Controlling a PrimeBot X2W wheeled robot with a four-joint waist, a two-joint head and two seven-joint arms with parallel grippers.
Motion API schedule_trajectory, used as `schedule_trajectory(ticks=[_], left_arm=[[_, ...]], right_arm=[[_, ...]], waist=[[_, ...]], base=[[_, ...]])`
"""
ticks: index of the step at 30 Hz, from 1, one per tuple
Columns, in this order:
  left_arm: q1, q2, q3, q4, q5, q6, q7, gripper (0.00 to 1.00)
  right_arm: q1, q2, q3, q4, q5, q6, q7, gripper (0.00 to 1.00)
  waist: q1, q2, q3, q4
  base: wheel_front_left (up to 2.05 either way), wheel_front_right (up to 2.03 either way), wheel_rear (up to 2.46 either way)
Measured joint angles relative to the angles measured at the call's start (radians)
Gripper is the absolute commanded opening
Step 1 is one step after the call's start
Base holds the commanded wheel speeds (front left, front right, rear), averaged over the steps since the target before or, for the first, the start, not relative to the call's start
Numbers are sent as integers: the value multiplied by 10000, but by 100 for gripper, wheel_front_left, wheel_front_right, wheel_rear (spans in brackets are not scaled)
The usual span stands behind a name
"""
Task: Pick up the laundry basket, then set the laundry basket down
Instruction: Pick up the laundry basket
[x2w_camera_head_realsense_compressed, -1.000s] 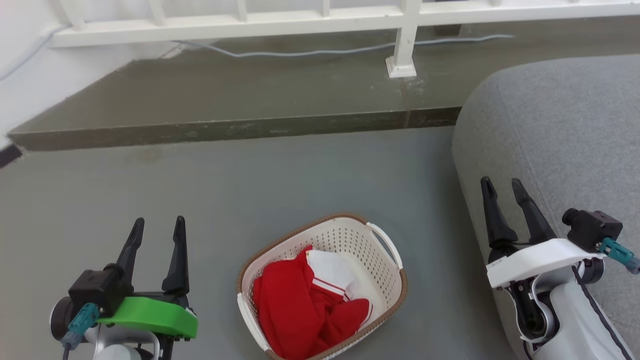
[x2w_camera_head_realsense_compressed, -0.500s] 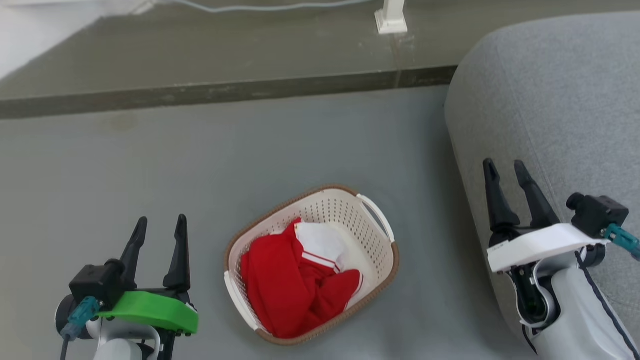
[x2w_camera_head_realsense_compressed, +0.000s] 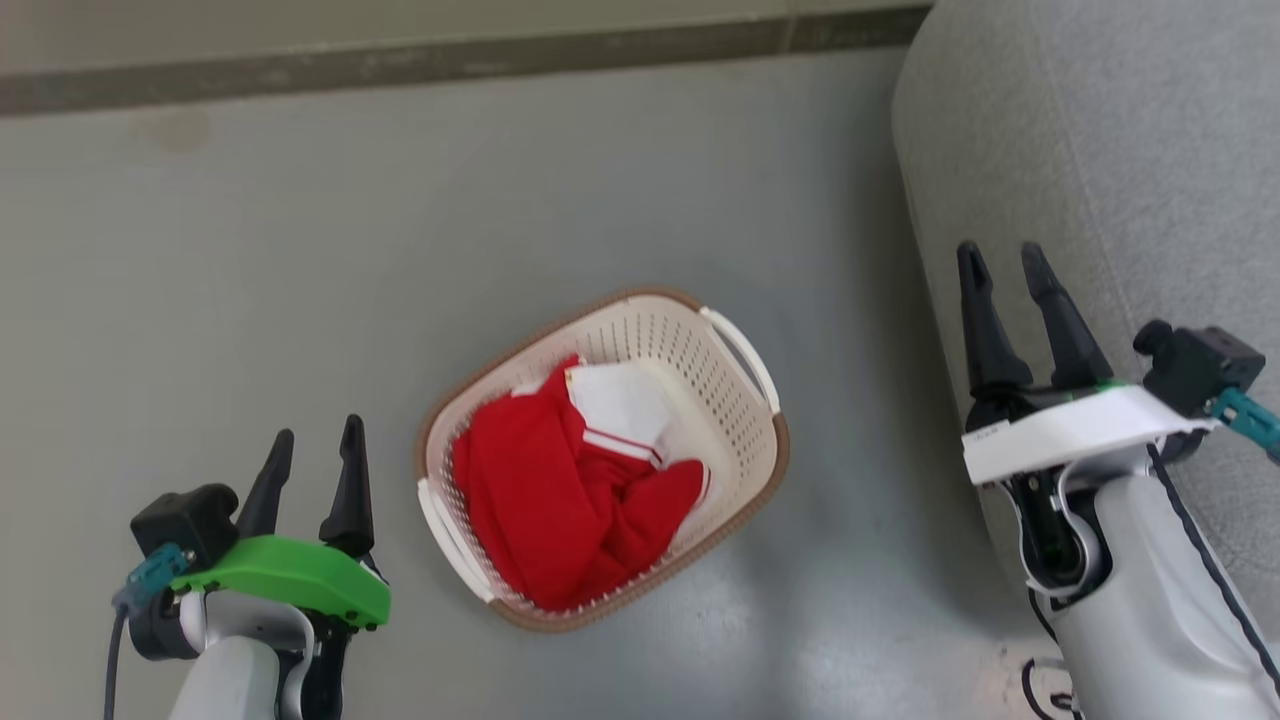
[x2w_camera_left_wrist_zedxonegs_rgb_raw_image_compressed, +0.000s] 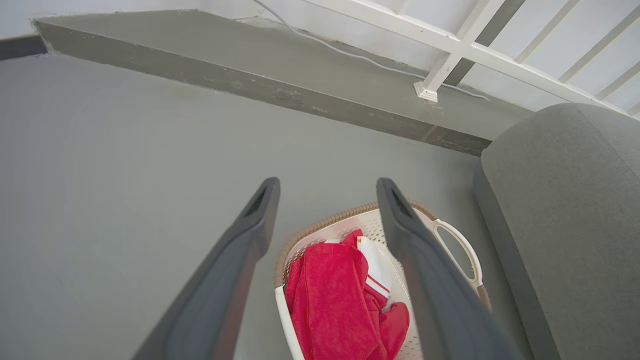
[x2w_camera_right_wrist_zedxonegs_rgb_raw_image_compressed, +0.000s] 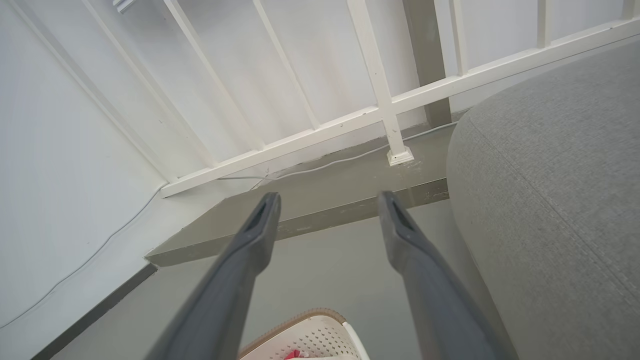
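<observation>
I see my left pincer (x2w_camera_head_realsense_compressed: 317, 438) low at my left, my right pincer (x2w_camera_head_realsense_compressed: 998, 256) higher at my right; both gape, gripping nothing.

Laundry basket (x2w_camera_head_realsense_compressed: 700, 385) (seemingly half-full) on floor (x2w_camera_head_realsense_compressed: 300, 250)

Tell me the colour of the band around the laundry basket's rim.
Brown, woven-look rim band on the cream-white laundry basket; head view shows it best.
</observation>
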Motion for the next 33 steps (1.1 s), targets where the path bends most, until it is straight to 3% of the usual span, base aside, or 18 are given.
schedule_trajectory(ticks=[15,33], left_arm=[[-1466,-44,36,2301,-1854,-2,1419,100],[-3343,-96,176,5007,-2608,109,2826,100]], right_arm=[[-689,104,107,-77,-21,2,-12,100],[-1660,144,525,-242,-27,2,-13,100]], waist=[[0,0,1564,-252],[1,0,3362,-636]], base=[[0,0,0],[0,0,0]])
